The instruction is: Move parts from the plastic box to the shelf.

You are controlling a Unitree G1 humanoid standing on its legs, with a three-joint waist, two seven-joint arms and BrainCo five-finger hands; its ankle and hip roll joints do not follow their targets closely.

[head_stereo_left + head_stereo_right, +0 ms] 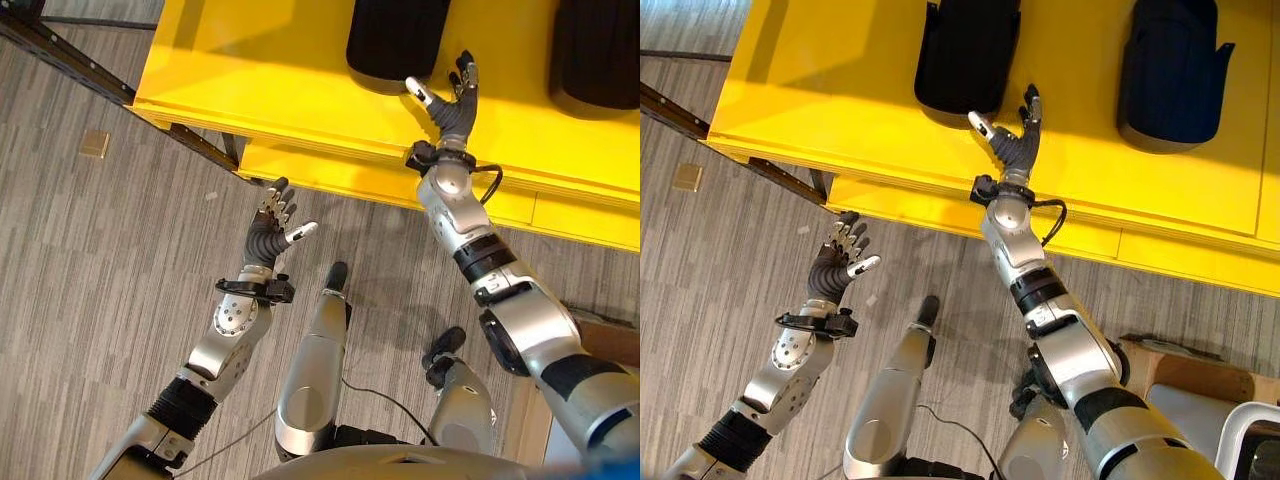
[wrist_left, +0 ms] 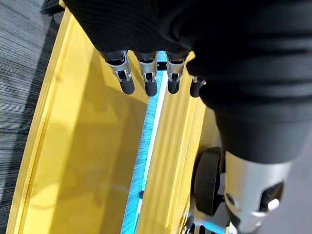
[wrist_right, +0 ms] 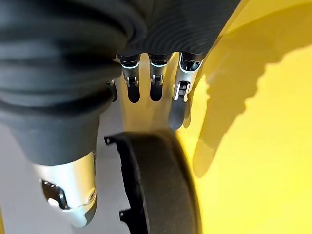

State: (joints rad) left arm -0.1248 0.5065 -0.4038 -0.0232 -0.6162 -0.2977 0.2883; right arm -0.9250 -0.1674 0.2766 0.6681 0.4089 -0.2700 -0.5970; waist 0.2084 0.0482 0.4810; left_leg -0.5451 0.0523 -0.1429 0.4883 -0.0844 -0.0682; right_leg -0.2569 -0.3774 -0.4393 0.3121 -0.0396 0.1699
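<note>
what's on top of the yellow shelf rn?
Two black parts sit on the yellow shelf: one by the open right hand, another further right. Their far ends are cut off. The open left hand hangs over the floor, empty.

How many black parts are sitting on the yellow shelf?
2: one black part by the right robot hand, the other black part farther to its right. More may sit beyond the view.

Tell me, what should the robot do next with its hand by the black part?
Probably pull the right hand back from the shelf. Its fingers look open and hold nothing, and the black part already rests there. The left hand hangs open, empty, over the floor.
</note>
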